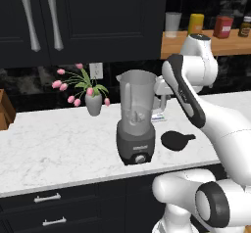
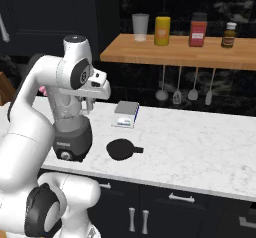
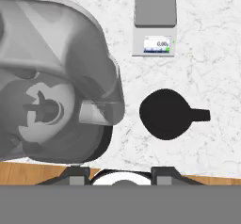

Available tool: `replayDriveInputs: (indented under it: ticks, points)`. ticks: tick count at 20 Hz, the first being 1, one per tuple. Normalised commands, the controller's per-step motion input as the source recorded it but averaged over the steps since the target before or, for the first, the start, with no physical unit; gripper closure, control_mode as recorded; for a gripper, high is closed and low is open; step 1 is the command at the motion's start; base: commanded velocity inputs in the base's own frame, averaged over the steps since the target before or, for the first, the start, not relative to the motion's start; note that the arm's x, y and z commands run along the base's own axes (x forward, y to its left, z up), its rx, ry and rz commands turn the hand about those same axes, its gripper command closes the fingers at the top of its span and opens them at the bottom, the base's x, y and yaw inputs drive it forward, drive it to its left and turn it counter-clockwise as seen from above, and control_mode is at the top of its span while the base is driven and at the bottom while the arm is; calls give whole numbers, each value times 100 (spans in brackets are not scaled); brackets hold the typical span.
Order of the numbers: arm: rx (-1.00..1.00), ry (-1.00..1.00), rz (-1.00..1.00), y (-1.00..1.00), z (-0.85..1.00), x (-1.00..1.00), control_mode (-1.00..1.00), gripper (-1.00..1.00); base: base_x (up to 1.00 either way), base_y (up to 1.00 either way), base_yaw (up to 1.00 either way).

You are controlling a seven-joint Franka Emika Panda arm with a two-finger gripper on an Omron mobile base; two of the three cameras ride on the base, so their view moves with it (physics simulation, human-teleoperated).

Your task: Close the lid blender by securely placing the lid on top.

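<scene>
Lying flat on the marble counter [image 1: 59, 144], the lid [image 3: 165, 114] sits just beside the blender [image 1: 136, 124], on the side away from the tulip vase [image 1: 93, 102], with its short tab pointing away from the jar. You have not picked it up yet, so by my reading the whole task is still ahead: grasp, lift, carry over the jar's open mouth, seat it.

Your gripper [image 3: 121, 171] hangs well above the counter, looking down between jar and lid; its finger tips [image 3: 79, 172] stand apart with nothing between them.

Mind the room around the lid. The jar's side handle reaches toward it on one side, and a small kitchen scale [image 3: 155, 23] stands farther back toward the wall, apart from the lid. The counter's front edge runs near the lid, so a nudge forward could slide it off. Beyond the tab the marble lies bare, which looks like your freest approach.
</scene>
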Motion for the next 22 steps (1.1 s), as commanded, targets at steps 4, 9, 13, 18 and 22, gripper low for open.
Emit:
replayDriveInputs:
  ticks: [4, 9, 13, 18, 22]
  points:
    - [0, 0, -3, -13, -1, -10, -100, -100, 0, 0, 0]
    - [3, -1, -11, -45, -19, -20, -100, -100, 0, 0, 0]
    - [5, -5, -19, -51, -33, -21, -100, -100, 0, 0, 0]
    - [6, -1, -43, -50, -37, -14, -100, -100, 0, 0, 0]
    - [10, 0, -53, -43, -44, -15, -100, -100, 0, 0, 0]
